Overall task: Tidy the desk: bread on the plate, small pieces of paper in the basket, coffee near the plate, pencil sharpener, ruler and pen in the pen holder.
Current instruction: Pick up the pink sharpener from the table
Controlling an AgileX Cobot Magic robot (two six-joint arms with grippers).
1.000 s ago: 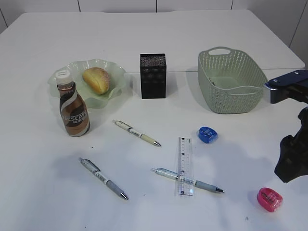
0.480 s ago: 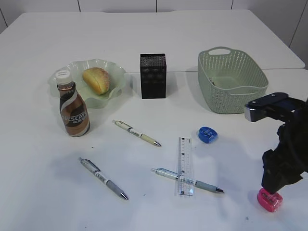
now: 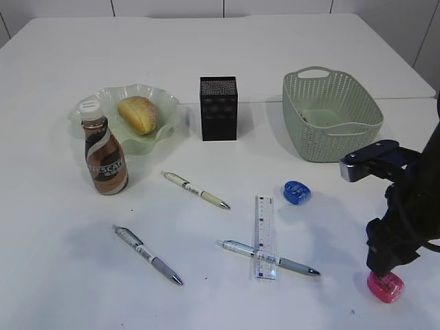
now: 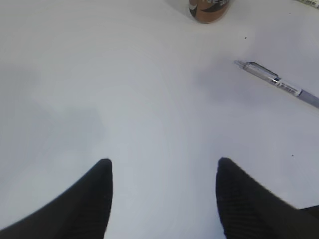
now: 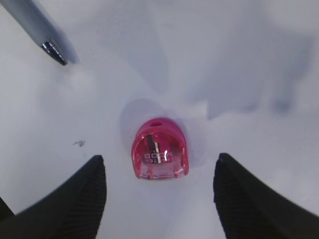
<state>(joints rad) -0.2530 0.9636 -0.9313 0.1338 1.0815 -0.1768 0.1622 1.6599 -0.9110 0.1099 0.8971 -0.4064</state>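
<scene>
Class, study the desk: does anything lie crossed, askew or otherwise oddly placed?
Yes. The clear ruler lies across a grey-grip pen near the front, forming a cross. Nothing looks spilled or damaged.

Three pens and two pencil sharpeners lie out. One ruler, bottle, bread roll, plate, basket and pen holder.

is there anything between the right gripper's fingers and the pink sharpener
No. In the right wrist view the right gripper stands open with only bare table between each finger and the pink sharpener.
</scene>
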